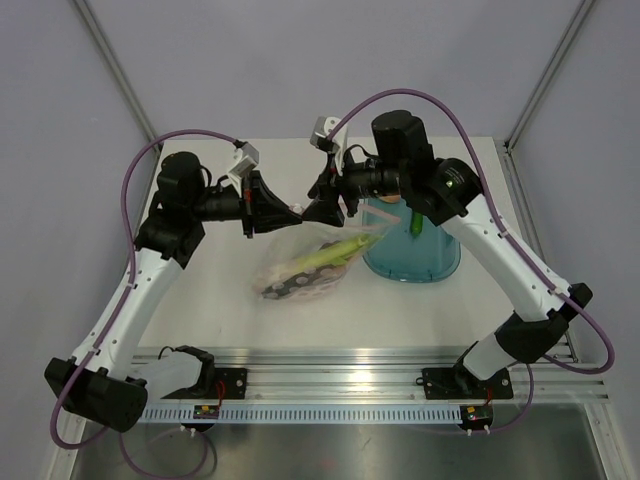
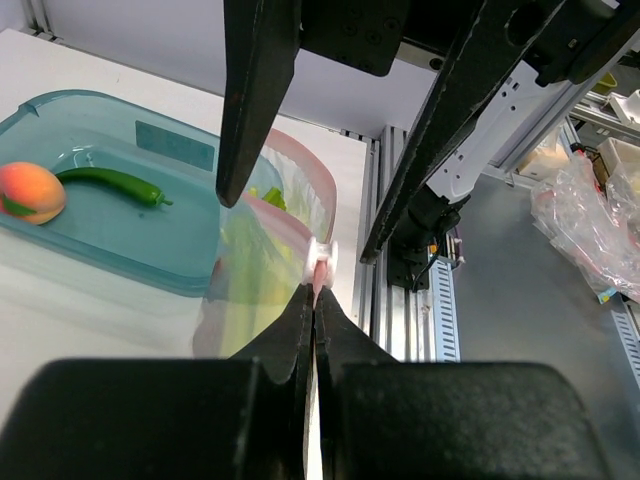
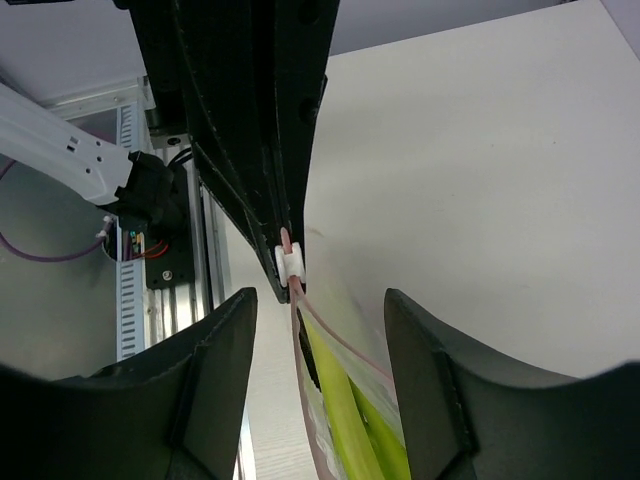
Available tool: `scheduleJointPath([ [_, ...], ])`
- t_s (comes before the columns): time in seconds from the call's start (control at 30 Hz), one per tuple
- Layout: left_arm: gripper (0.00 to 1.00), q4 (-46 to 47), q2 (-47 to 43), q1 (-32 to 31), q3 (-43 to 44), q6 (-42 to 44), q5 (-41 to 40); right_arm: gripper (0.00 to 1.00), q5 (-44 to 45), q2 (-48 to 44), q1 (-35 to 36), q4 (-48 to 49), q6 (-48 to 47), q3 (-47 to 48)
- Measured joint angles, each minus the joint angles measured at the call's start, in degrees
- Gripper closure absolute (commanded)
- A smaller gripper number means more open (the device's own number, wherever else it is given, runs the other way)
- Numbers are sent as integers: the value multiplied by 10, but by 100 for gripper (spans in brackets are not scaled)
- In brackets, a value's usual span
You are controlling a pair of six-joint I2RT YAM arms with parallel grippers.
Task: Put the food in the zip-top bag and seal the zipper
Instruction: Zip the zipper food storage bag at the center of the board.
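The left end effector (image 2: 315,305) pinched the zipper (image 2: 320,268) of the bag (image 2: 255,265); a peach (image 2: 30,192) and chili (image 2: 110,182) lay in the teal tray (image 2: 130,262).

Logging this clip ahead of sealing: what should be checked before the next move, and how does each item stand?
1. Left gripper shut on the zipper end: ok.
2. Right gripper open, astride the zipper: ok.
3. Green stalks inside the zip-top bag: ok.
4. Chili and peach bagged: not ok, both lie in the teal tray.
5. Bag mouth closed: not ok, it gapes.
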Motion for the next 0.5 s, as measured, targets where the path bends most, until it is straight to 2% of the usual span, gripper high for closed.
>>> scheduleJointPath([
  [0.23, 100, 8, 9, 0, 0, -7, 6, 44, -38, 17, 0, -9, -7, 12],
  [0.43, 100, 11, 9, 0, 0, -12, 10, 60, -60, 35, 0, -13, -9, 22],
  [0.47, 100, 11, 10, 0, 0, -12, 10, 67, -63, 36, 0, -13, -8, 22],
  [0.5, 100, 11, 10, 0, 0, -13, 11, 71, -65, 37, 0, -13, -10, 22],
])
